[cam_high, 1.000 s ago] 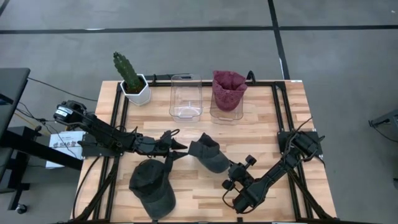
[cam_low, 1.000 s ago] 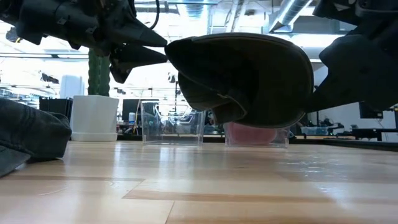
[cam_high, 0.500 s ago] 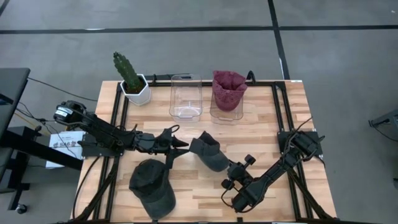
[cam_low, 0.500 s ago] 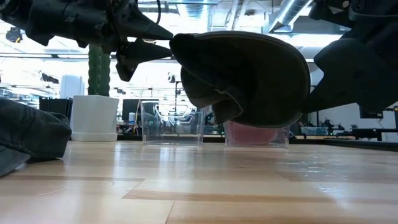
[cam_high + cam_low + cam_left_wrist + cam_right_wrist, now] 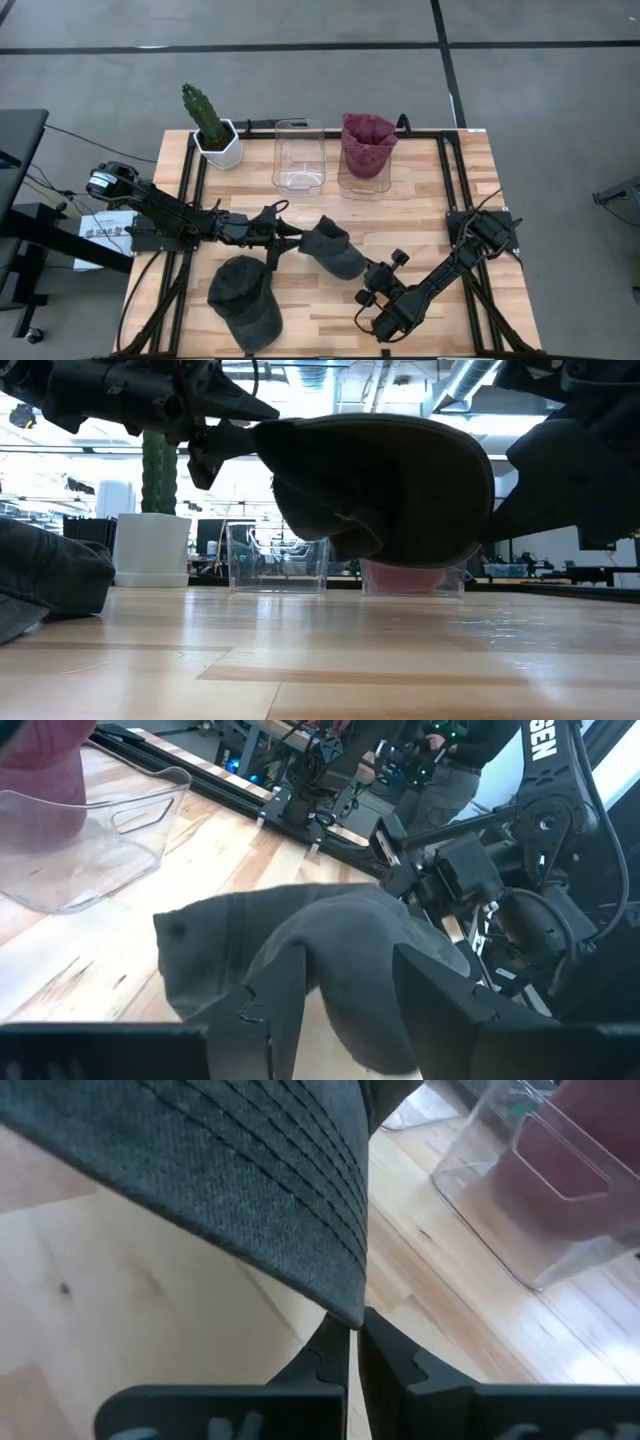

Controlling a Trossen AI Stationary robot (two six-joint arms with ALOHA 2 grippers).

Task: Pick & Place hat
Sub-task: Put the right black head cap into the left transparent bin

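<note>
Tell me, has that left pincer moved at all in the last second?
Yes. The left pincer has crept slightly upward, and is still beside the raised grey hat that the right pincer holds.

Even, soft light fills the overhead view; the wooden table (image 5: 330,215) is evenly lit, with only faint shadows under the 2 arms. The table-level view is strongly backlit: bright ceiling lights and windows behind turn the raised cap (image 5: 385,485) and both arms into near-black silhouettes, and a pale sheen lies across the tabletop. Nearby boards there are soft. In both wrist views the nearest fingers look blurred, and the clear container (image 5: 85,840) shows small highlights.
</note>
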